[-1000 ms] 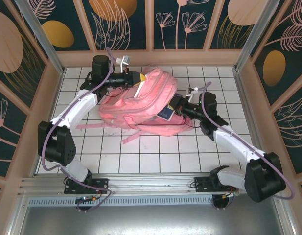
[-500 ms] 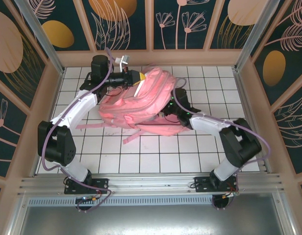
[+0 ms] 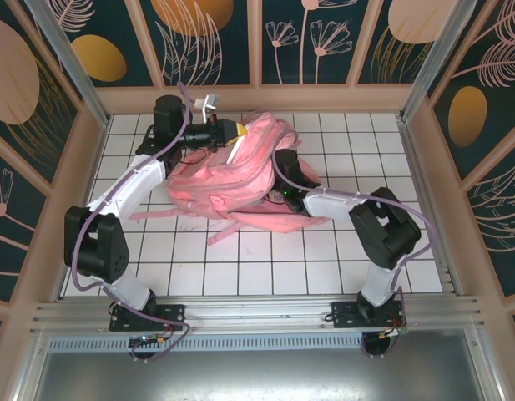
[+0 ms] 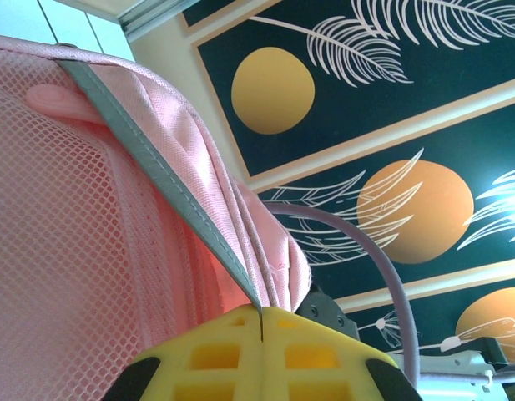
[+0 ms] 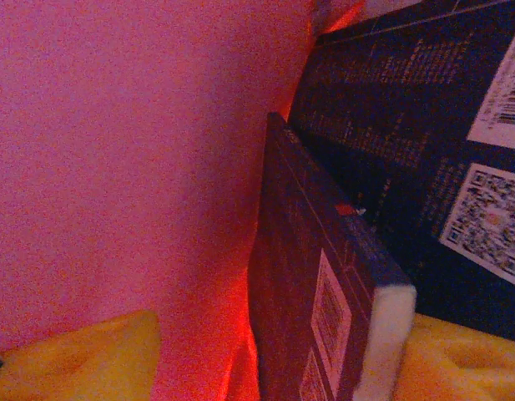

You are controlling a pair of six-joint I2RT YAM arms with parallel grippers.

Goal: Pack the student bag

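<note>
Right arm: folded inward since a second ago, its wrist now sunk into the student bag from the 3 o'clock side.
Bag axis: 8 o'clock to 2 o'clock on the tiled table, raised mouth toward 2, straps trailing toward 7.
Left gripper: closed tight on the bag's grey-trimmed rim at its 12 o'clock edge.
Right gripper: jaws spread inside the pink lining, with a dark book unclamped between them.
</note>
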